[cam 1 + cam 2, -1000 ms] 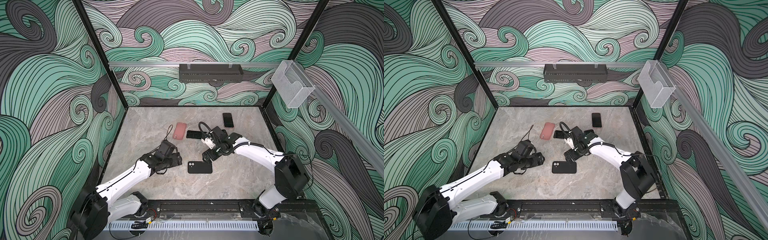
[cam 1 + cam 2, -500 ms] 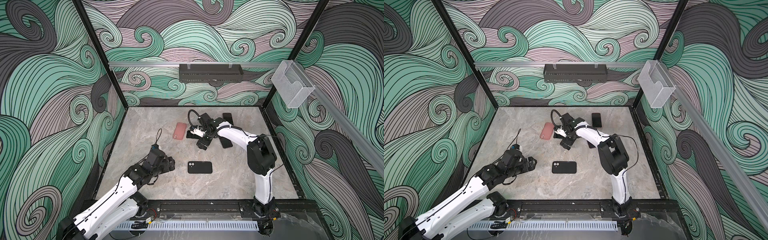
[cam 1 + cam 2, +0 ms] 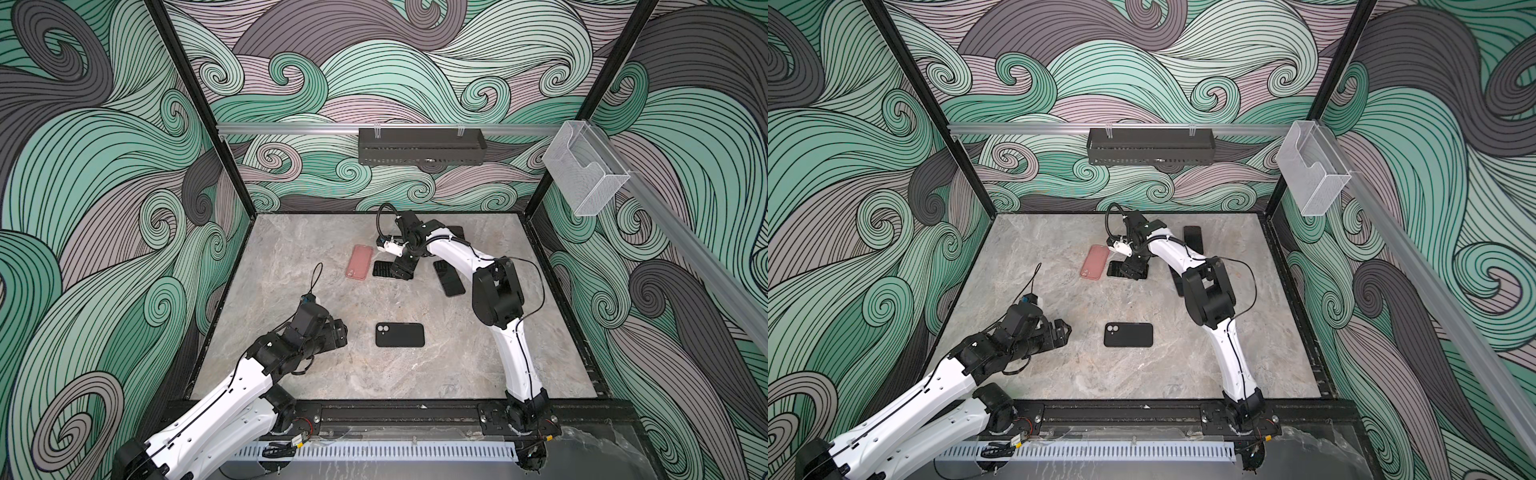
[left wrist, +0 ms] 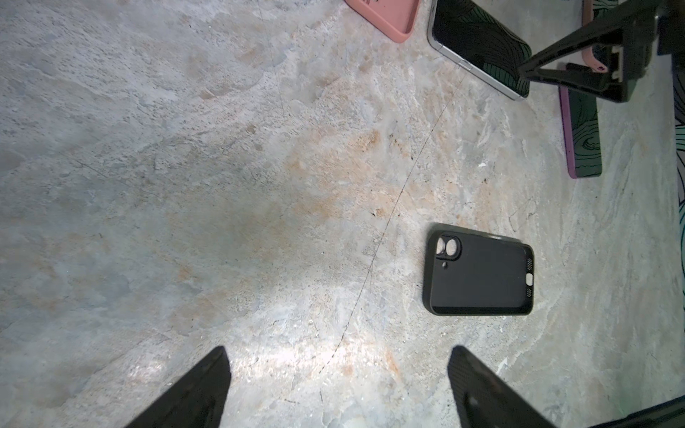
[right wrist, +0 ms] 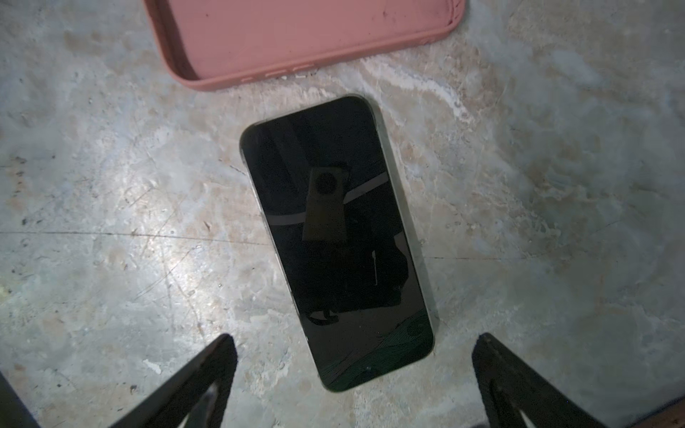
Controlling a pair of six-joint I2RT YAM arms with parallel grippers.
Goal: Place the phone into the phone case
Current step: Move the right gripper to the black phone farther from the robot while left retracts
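A black phone case (image 3: 400, 334) (image 3: 1128, 334) (image 4: 478, 276) lies flat mid-table, camera cutout to the left. The phone (image 5: 337, 241) (image 3: 381, 269), dark screen up with a silver edge, lies at the back beside a pink case (image 3: 359, 262) (image 5: 304, 33). My right gripper (image 5: 356, 336) (image 3: 402, 271) (image 3: 1134, 271) hovers open over the phone's near end, its fingers either side and apart from it. My left gripper (image 4: 339, 348) (image 3: 340, 332) (image 3: 1064, 330) is open and empty over bare table, left of the black case.
Two more dark phones lie at the back right: one (image 3: 449, 278) beside the right arm, one (image 3: 456, 230) near the back wall. A black shelf (image 3: 422, 146) and a clear bin (image 3: 582, 174) hang on the walls.
My right gripper swung from near the black case back to the phone by the pink case. My left arm drew back to the front left, away from the black case.
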